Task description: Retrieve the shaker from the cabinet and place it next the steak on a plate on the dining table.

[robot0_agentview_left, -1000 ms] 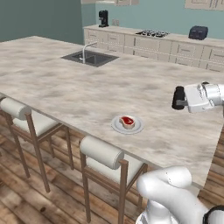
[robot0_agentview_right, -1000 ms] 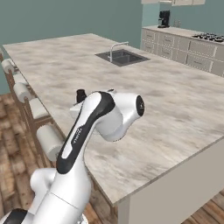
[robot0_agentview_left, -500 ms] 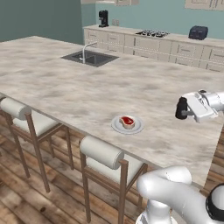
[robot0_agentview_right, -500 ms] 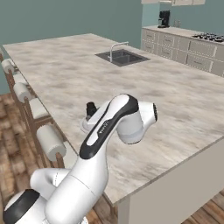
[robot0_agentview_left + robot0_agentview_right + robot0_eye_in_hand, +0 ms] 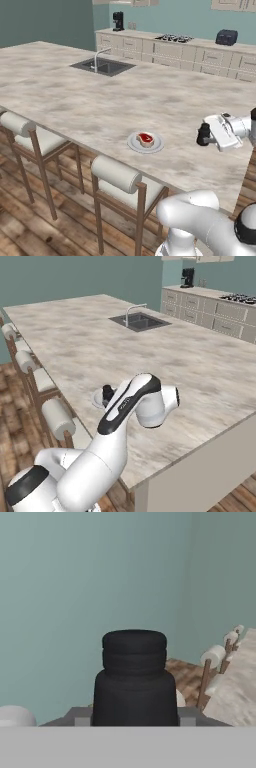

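The pincer [image 5: 205, 136] is closed on the shaker [image 5: 203, 134], held above the tabletop [image 5: 90, 100] right of the plate [image 5: 145, 145] and steak [image 5: 146, 139].

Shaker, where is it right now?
The shaker is held in the tool, just above the dining table in the left base view, right of the plate with the steak.

The arm [image 5: 120, 426] is glossy white with rounded, tube-like links and a black band along one link. A dark ring marks the joint at lower left [image 5: 27, 483]. Another dark joint sits at lower right [image 5: 246, 227].
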Robot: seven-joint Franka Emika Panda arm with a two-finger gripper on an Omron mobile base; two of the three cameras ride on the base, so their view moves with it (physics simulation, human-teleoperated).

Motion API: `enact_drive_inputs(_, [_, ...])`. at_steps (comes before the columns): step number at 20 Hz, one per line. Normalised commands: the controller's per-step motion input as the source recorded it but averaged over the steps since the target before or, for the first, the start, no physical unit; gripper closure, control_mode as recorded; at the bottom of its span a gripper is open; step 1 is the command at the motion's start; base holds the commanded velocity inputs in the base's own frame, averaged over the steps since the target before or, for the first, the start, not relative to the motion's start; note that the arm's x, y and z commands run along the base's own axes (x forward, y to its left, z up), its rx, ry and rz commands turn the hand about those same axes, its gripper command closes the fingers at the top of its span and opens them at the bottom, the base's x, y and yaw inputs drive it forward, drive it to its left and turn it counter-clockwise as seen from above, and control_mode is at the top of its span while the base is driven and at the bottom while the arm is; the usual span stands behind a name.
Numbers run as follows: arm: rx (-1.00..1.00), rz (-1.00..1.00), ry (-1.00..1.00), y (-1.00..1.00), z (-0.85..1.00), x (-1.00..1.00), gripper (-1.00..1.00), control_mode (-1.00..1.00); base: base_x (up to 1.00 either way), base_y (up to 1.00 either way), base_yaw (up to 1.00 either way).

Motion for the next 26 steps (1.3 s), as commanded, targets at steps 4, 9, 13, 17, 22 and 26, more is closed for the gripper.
enact_drive_inputs(4, [0.00,0.01,-0.08,0.00,-0.37,0.15,1.00,-1.00,0.00,0.00,0.00])
enact_drive_inputs(9, [0.05,0.00,-0.04,0.00,-0.42,0.16,1.00,-1.00,0.00,0.00,0.00])
enact_drive_inputs(13, [0.07,0.00,0.00,-0.02,-0.38,0.23,1.00,-1.00,0.00,0.00,0.00])
enact_drive_inputs(17, [0.01,-0.01,-0.01,-0.08,-0.35,0.25,1.00,-1.00,0.00,0.00,0.00])
enact_drive_inputs(22, [0.00,0.00,-0.01,-0.14,-0.25,0.27,1.00,-1.00,0.00,0.00,0.00])
enact_drive_inputs(26, [0.00,0.00,0.00,-0.06,-0.04,0.31,1.00,-1.00,0.00,0.00,0.00])
